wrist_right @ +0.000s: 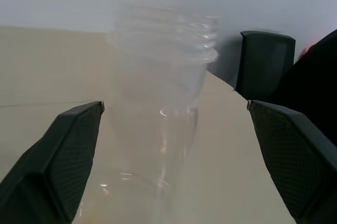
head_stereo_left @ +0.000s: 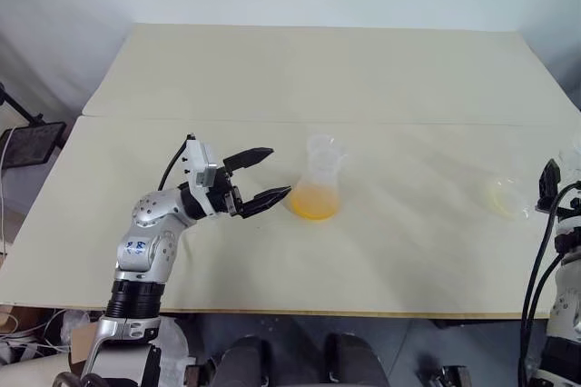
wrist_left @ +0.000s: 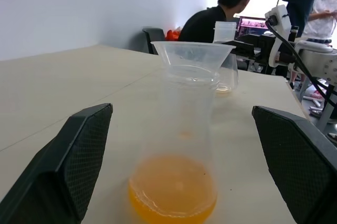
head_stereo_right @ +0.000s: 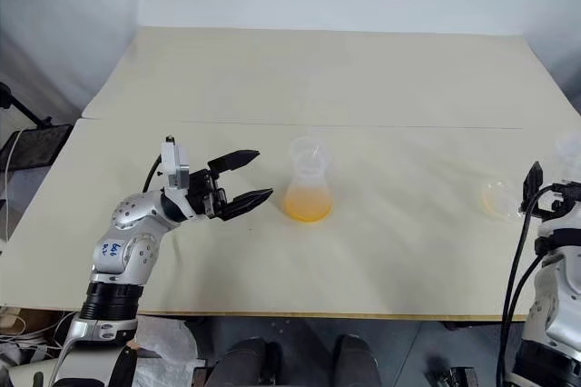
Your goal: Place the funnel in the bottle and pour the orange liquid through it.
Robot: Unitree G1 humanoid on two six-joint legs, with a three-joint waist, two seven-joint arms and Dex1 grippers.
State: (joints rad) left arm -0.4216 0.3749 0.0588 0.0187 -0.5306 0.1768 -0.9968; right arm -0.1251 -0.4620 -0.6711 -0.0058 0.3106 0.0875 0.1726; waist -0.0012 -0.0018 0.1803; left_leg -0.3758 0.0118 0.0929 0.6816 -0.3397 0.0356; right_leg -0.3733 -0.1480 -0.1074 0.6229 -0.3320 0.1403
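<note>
The bottle (head_stereo_left: 317, 185) stands upright near the table's middle, with the funnel (head_stereo_left: 324, 145) seated in its neck. The orange liquid (head_stereo_left: 314, 202) fills the bottle's wide base. My left gripper (head_stereo_left: 280, 172) is open just left of the bottle, which the left wrist view shows between its fingers (wrist_left: 79, 155) and apart from them. Far to the right stands a clear wide-mouthed vessel (head_stereo_right: 497, 198) with a faint yellow film inside. My right gripper (wrist_right: 175, 104) is open around the vessel, and its fingers (wrist_right: 63, 155) stand wider than the vessel.
The beige table (head_stereo_left: 272, 69) has a seam running across its middle and a front edge close to me. Beyond the table's right end, several people (wrist_left: 231, 3) and a black chair (wrist_right: 263, 66) are in the background.
</note>
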